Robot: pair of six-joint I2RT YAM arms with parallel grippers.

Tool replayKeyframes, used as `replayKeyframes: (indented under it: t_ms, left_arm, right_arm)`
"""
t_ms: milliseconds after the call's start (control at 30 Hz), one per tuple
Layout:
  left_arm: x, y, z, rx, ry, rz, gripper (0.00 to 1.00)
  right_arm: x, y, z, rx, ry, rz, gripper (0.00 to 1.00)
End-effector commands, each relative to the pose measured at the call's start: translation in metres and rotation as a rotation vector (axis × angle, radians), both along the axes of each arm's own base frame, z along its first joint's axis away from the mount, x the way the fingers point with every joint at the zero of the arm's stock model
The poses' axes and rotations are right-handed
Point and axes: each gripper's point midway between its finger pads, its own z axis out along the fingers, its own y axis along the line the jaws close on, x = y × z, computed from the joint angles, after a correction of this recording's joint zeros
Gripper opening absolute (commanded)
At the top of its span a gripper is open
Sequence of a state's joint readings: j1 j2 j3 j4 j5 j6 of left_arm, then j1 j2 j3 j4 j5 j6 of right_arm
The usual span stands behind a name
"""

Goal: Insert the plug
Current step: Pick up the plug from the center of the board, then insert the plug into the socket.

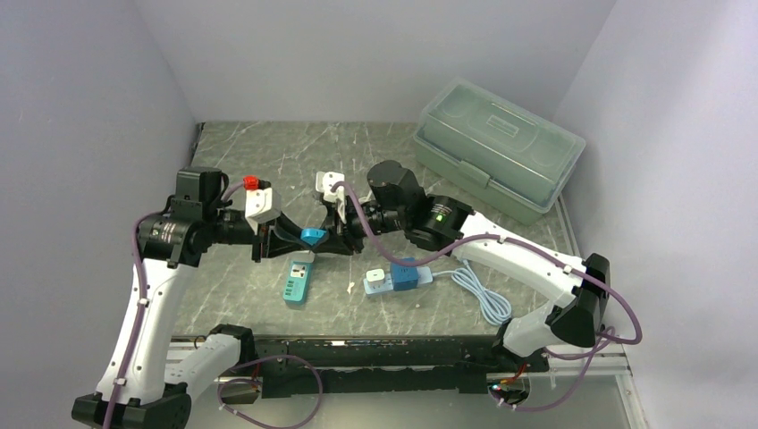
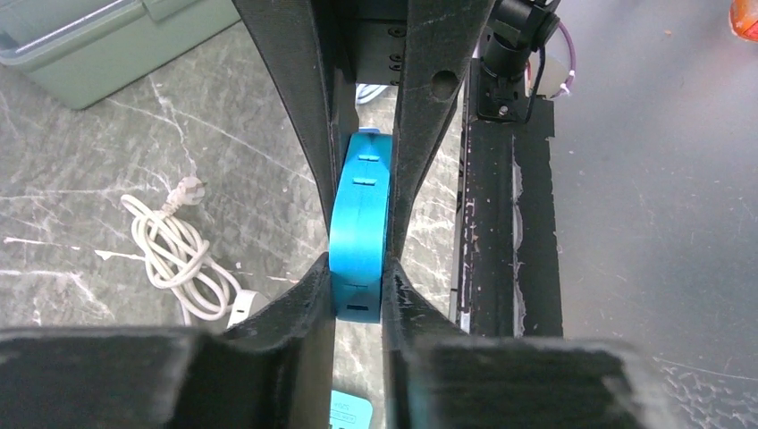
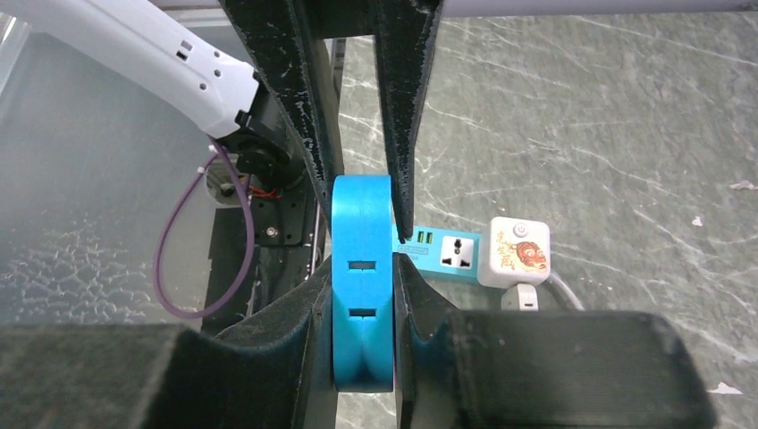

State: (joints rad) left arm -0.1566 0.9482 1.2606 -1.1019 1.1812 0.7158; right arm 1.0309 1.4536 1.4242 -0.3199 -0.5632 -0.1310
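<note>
On the left, we see the left end effector [image 2: 357,284] clenched on the blue, rounded hard-plastic plug [image 2: 360,206], its pads pressed on the two flat side faces. The plug is held in the air between the two arms, above the grey marbled bench [image 1: 268,152]. It hangs well above the level of a teal socket strip [image 1: 296,280] lying flat there.

From the other side, the right end effector [image 3: 362,286] flanks the same plug, and its fingers appear to touch both faces. We take it as gripping the plug too, though less firmly settled.

Further right on the bench lies a blue socket block [image 1: 404,274] with a white cube adapter [image 1: 376,281] at its near end. A loose white cable [image 1: 483,295] lies beside it. A pale green lidded plastic toolbox [image 1: 496,147] stands at the back.

We judge the plug to be light and rigid, with smooth, rather slippery curved edges. The flat sides are the place to hold it, clear of the two slots in its rim. We cannot see any pins, so we cannot tell which end goes into a socket.
</note>
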Motion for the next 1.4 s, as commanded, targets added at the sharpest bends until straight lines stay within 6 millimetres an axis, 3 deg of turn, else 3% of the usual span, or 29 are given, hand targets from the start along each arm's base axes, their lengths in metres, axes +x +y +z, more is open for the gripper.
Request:
replayKeyframes:
  t_ms: [0,67,133,333,500,700,867,1067,1367]
  left_arm:
    - [0.011,-0.001,0.008,-0.014,-0.077,0.022,0.33]
    - [0.016,0.0,0.006,-0.006,-0.076,0.044,0.54]
    - [0.018,0.002,0.004,0.006,-0.079,0.052,0.63]
    - [0.017,0.003,-0.001,0.019,-0.08,0.045,0.72]
    - [0.024,0.004,-0.031,0.06,-0.07,0.029,0.72]
    - [0.044,0.003,-0.075,0.196,-0.067,0.019,0.73]
    - [0.055,0.003,-0.091,0.254,-0.065,0.013,0.74]
    - [0.055,0.004,-0.113,0.32,-0.095,-0.007,0.73]
    - [0.051,0.005,-0.12,0.326,-0.075,-0.001,0.72]
  right_arm:
    - [-0.013,0.002,0.009,0.008,0.013,0.064,0.0]
    - [-0.012,0.0,0.004,-0.008,0.015,0.056,0.0]
    - [-0.01,-0.002,0.002,-0.012,0.009,0.04,0.0]
    - [0.007,-0.024,-0.001,-0.016,-0.038,-0.061,0.0]
    - [0.045,-0.066,-0.019,-0.07,-0.112,-0.164,0.0]
    - [0.072,-0.128,-0.061,-0.198,-0.293,-0.179,0.0]
    - [0.089,-0.158,-0.088,-0.327,-0.225,-0.131,0.0]
    - [0.087,-0.172,-0.122,-0.441,-0.177,-0.063,0.0]
    - [0.06,-0.174,-0.123,-0.359,-0.142,0.009,0.0]
